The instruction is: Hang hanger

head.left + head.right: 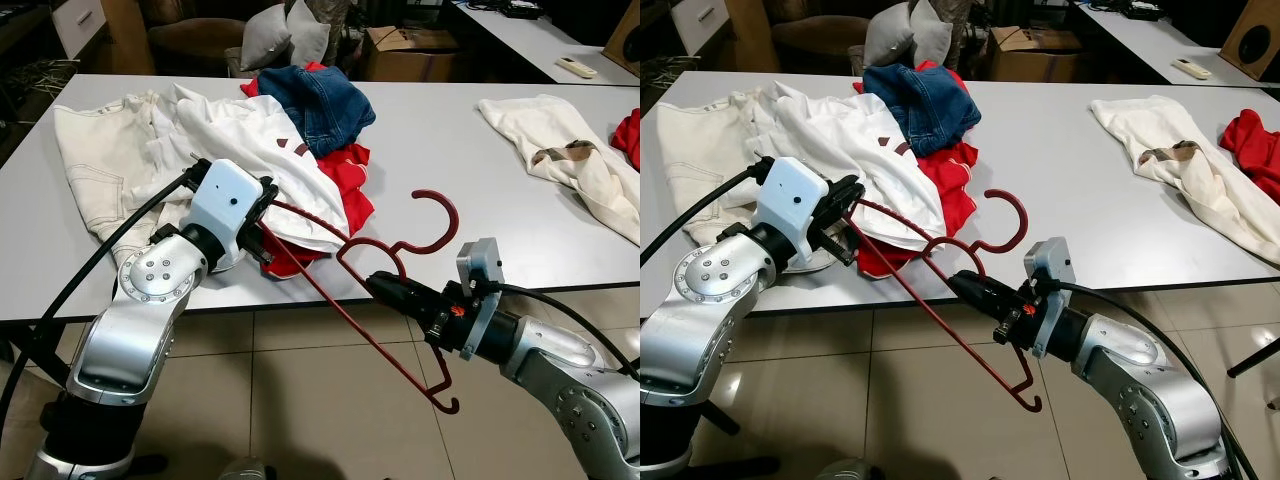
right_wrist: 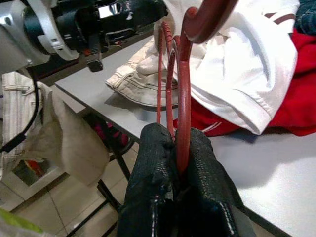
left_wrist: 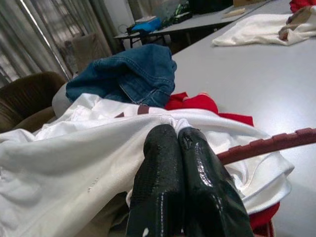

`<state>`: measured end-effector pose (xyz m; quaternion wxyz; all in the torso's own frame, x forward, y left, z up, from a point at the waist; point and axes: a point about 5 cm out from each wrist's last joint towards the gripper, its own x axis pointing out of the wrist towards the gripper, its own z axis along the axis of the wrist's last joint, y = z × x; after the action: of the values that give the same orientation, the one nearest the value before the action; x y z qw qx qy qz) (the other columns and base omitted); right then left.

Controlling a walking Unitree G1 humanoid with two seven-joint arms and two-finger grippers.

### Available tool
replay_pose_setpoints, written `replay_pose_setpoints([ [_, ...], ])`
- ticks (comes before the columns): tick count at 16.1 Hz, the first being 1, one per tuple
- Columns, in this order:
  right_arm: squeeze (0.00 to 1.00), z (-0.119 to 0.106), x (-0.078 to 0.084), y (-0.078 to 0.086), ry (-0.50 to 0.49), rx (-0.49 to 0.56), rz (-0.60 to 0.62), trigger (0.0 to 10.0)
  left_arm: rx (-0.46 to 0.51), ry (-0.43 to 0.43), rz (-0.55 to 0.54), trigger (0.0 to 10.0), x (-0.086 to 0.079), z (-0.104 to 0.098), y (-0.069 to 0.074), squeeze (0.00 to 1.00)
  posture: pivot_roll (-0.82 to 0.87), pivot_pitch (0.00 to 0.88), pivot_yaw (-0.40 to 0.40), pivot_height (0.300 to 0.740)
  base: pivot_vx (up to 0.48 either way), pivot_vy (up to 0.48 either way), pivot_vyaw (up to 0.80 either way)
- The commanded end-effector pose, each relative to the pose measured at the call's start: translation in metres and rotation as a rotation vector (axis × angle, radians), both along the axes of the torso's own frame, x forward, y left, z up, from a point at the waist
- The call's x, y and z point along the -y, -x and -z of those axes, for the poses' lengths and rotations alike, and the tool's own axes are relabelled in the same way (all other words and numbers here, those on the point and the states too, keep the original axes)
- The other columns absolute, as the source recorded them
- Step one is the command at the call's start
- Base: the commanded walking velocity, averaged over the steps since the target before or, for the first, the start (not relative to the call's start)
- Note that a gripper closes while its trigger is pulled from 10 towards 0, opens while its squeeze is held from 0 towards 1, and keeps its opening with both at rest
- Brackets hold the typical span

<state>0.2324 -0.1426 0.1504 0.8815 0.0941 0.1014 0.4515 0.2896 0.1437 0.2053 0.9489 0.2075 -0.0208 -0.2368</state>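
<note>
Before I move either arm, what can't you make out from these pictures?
- Left gripper: in the eye views its own wrist housing hides the fingertips where they meet the red hanger.
- In the left wrist view the shut fingers cover that contact.
- Right gripper: the hanger's neck disappears between its fingers.
- White shirt: covers most of the red garment.

Both eye views look down at the table [image 1: 450, 180] edge; each wrist view looks close along its own fingers, sharing the white shirt [image 3: 74, 148]
</note>
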Motion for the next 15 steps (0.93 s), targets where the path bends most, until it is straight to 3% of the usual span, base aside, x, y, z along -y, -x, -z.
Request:
replay_pose_setpoints([
  [1, 0.00, -0.002, 0.001, -0.005, 0.023, 0.025, 0.043, 10.0, 0.001, -0.021, -0.003, 0.0, 0.000, -0.002, 0.001, 0.00, 0.05, 0.010, -0.040, 0.740, 0.000, 0.000, 0.00],
  [4, 0.00, 0.003, -0.001, -0.008, 0.043, 0.015, 0.123, 10.0, 0.006, -0.032, -0.083, 0.0, -0.011, -0.004, -0.003, 0.00, 0.06, 0.010, -0.042, 0.740, 0.000, 0.000, 0.00],
  [11, 0.00, 0.011, -0.010, 0.005, 0.064, -0.026, 0.045, 10.0, 0.009, -0.058, -0.152, 0.0, -0.023, -0.006, -0.006, 0.00, 0.06, 0.014, -0.037, 0.740, 0.000, 0.000, 0.00],
  [15, 0.00, 0.014, -0.005, 0.008, 0.088, -0.038, 0.063, 10.0, 0.013, -0.059, -0.172, 0.0, -0.026, -0.008, -0.009, 0.00, 0.05, 0.016, -0.036, 0.740, 0.000, 0.000, 0.00],
])
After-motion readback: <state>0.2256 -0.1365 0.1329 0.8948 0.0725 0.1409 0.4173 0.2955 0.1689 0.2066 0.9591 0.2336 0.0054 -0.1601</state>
